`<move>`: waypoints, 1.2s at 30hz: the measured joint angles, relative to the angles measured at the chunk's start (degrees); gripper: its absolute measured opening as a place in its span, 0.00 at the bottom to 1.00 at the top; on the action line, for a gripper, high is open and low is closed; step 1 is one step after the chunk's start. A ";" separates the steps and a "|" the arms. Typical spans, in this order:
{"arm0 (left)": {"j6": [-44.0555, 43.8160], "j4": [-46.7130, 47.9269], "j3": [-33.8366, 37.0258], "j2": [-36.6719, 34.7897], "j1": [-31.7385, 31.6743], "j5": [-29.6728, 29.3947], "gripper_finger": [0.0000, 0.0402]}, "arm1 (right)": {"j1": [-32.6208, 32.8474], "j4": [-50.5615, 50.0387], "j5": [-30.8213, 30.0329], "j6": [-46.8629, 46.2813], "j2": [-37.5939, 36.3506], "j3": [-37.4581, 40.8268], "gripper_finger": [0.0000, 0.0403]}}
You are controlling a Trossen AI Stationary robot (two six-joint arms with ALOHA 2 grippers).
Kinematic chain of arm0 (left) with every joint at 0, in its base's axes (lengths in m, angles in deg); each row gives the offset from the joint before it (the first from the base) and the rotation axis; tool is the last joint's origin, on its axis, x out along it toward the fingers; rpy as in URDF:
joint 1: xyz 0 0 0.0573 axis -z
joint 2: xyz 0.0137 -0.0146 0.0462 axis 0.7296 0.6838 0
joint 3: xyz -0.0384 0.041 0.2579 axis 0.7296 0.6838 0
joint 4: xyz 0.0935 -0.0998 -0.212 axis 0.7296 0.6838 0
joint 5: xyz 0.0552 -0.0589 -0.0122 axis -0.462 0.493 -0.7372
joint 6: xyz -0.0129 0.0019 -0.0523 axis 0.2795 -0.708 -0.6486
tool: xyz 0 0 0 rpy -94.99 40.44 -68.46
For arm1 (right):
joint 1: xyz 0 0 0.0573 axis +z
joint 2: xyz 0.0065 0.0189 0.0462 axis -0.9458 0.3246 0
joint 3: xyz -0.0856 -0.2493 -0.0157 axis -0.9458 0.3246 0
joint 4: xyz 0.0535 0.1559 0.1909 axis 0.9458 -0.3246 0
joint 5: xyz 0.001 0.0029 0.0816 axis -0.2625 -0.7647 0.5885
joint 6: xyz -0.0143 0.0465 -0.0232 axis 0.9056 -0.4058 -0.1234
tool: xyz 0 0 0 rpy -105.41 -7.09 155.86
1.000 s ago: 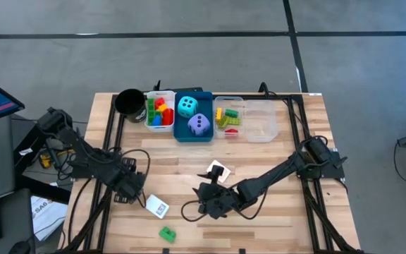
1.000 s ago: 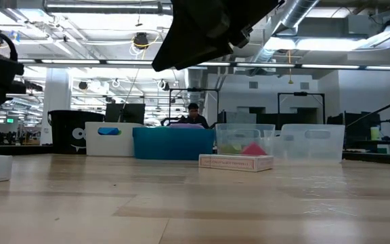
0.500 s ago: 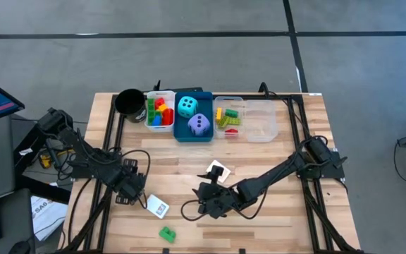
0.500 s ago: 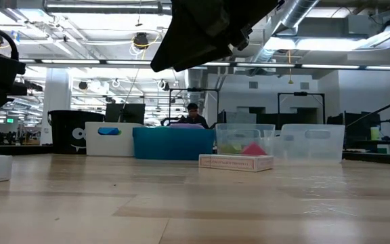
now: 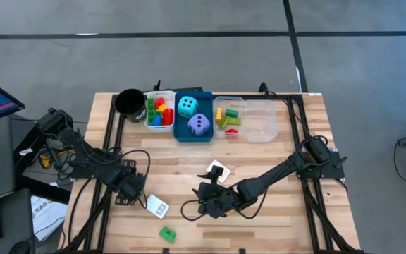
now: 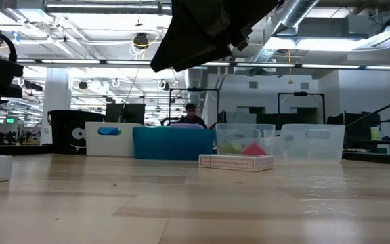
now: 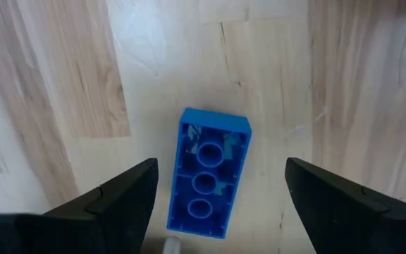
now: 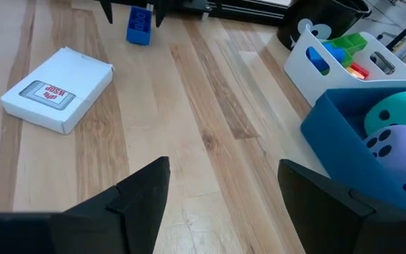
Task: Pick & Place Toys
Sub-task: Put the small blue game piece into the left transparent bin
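1. Left pincer (image 7: pixel 217 194): fingers spread wide and holding nothing, poised over a blue brick (image 7: pixel 208 182). The brick lies flat on the table (image 5: pixel 273 219), directly between the two fingers with clear wood on either side.
2. Right pincer (image 8: pixel 220 190): fingers apart and empty, hovering well above the table. Ahead of it lies a white card box (image 8: pixel 57 89); beyond that box sits the same blue brick.
3. Step in hand, as judged: approach to a pick of the blue brick by the left pincer. Contact has not been made.
4. Next move calls for a straight descent until the fingers straddle the brick, then closure across its narrow width, followed by a lift and a carry to a tray.
5. Count, loose on the table in the high view: two white card boxes, one beside the left pincer and a second (image 5: pixel 218 170) just beyond the right pincer; one green brick (image 5: pixel 167 233) near the front edge.
6. Count, already stowed: one cyan die (image 5: pixel 187 106) and one purple die (image 5: pixel 199 125) in the blue tray (image 5: pixel 177 132). Bricks fill the white tray (image 5: pixel 149 111) and a clear tray (image 5: pixel 237 133); their number cannot be told.
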 joint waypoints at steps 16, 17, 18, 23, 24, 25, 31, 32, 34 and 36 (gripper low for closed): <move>-2.57 0.42 0.00 -0.02 -0.01 0.27 0.75 | 0.00 0.00 1.36 -1.39 -0.02 0.00 0.65; -2.65 0.43 0.00 -0.02 0.00 0.27 0.75 | 0.00 0.00 1.38 -1.37 -0.02 0.00 0.65; -2.75 0.42 0.00 -0.02 0.00 0.13 0.75 | 0.00 0.00 1.38 -1.39 -0.02 0.00 0.65; -4.20 0.44 0.00 -0.02 -0.32 -1.26 0.75 | 0.00 0.00 1.38 -1.39 -0.02 0.00 0.65; -4.29 0.44 0.00 -0.02 -0.35 -1.25 0.75 | 0.00 0.02 1.36 -1.39 -0.02 0.00 0.65; -4.30 0.44 0.00 -0.02 -0.35 -1.26 0.75 | 0.00 0.00 1.38 -1.39 -0.02 0.00 0.65; -4.30 0.37 0.00 -0.02 -0.35 -1.24 0.72 | 0.00 0.01 1.38 -1.41 -0.02 0.00 0.65; -4.30 0.32 0.00 -0.02 -0.35 -1.24 0.70 | 0.00 0.00 1.38 -1.41 -0.02 0.00 0.65; -4.30 -0.02 0.01 -0.02 -0.35 -1.24 0.66 | -0.02 0.00 1.38 -1.41 -0.02 0.00 0.65; -4.30 -0.61 0.02 -0.02 -0.35 -1.24 0.61 | 0.00 0.00 1.38 -1.44 -0.02 0.00 0.65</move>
